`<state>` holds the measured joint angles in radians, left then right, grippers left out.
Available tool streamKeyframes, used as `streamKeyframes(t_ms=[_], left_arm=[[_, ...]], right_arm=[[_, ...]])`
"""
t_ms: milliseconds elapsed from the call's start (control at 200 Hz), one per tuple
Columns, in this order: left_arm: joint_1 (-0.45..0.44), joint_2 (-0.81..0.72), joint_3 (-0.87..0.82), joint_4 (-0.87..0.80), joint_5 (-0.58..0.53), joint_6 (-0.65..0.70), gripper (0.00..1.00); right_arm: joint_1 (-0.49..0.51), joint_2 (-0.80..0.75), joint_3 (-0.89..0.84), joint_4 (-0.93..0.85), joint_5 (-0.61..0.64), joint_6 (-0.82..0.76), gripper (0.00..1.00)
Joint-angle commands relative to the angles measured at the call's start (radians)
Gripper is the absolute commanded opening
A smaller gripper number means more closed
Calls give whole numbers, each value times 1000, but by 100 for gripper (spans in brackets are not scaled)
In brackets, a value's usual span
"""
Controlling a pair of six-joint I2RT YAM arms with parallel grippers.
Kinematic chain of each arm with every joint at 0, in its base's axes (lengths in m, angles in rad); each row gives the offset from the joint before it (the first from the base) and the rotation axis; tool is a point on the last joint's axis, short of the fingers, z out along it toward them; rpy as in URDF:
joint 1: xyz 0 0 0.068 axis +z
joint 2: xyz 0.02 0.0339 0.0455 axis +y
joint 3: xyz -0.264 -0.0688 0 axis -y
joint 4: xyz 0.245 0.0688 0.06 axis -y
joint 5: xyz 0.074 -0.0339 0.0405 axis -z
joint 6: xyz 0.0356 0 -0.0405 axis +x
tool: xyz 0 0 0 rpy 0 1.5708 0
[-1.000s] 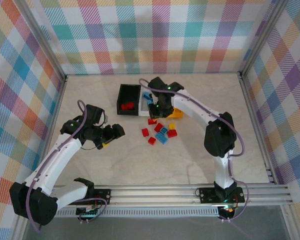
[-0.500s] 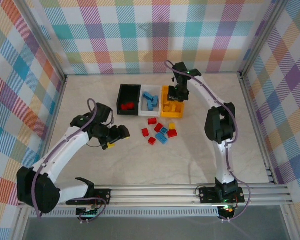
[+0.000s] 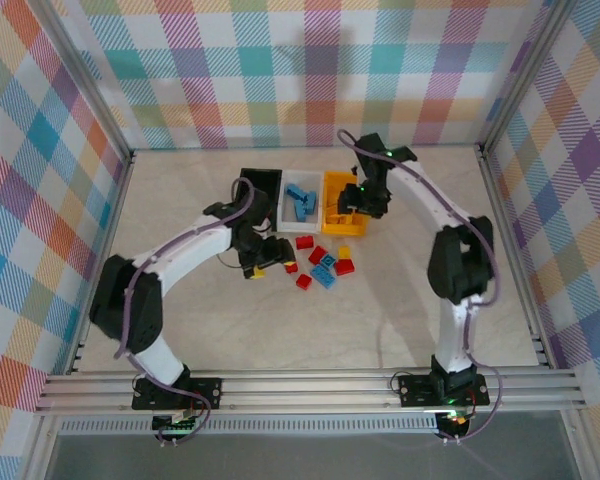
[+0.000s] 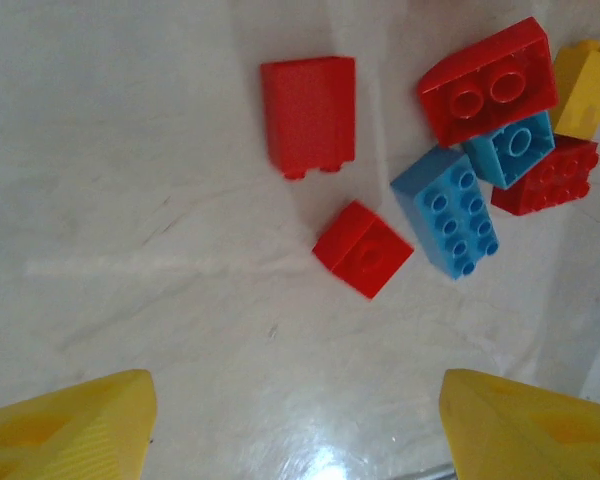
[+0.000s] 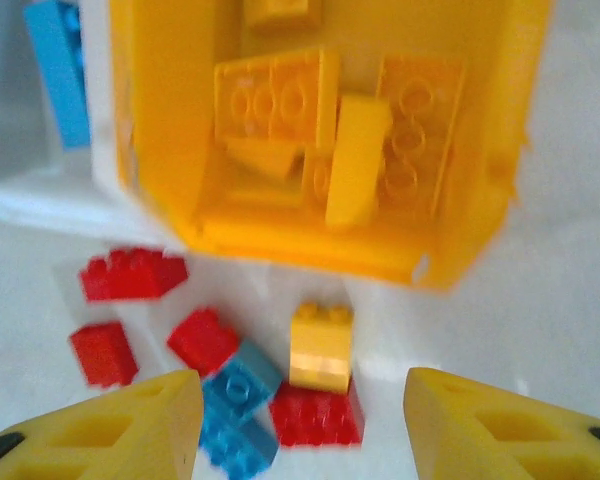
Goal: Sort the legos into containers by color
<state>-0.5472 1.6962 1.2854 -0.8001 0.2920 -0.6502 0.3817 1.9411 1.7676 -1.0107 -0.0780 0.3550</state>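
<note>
Left hand (image 4: 295, 400) is hovering wide and empty over the loose legos (image 3: 320, 263) on the tabletop. The next move is calling for a drop and close on a red brick (image 4: 363, 249), probably bound for the black bin (image 3: 270, 180). Right hand (image 5: 300, 395) is hanging open and empty at the yellow bin (image 5: 155, 130).

Black bin (image 3: 265, 180), white bin (image 3: 298, 226) holding blue bricks (image 3: 301, 198), yellow-orange bin (image 5: 155, 130) holding yellow bricks (image 5: 310, 110), mixed loose legos (image 3: 322, 264) nearby

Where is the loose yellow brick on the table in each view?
Top external: the loose yellow brick lies near the centre of the picture.
Left wrist: top right corner.
Right wrist: lower centre.
Shared landmark: the red brick right beside it.
</note>
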Motion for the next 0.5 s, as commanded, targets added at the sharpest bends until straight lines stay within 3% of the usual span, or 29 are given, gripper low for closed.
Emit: streamKeyframes(t_ms=[0,210,495], left_arm=[[-33,86,74,24,-47,-1,70],[-46,230,171,21,-99,-22,61],[-58,365,290,-60,-173,13,57]], right_arm=[[-1,-175,-181,29,-58,51,57],[2,-390,-425,29,-78,90,57],[3,-491,-531,29,-107,130,57]])
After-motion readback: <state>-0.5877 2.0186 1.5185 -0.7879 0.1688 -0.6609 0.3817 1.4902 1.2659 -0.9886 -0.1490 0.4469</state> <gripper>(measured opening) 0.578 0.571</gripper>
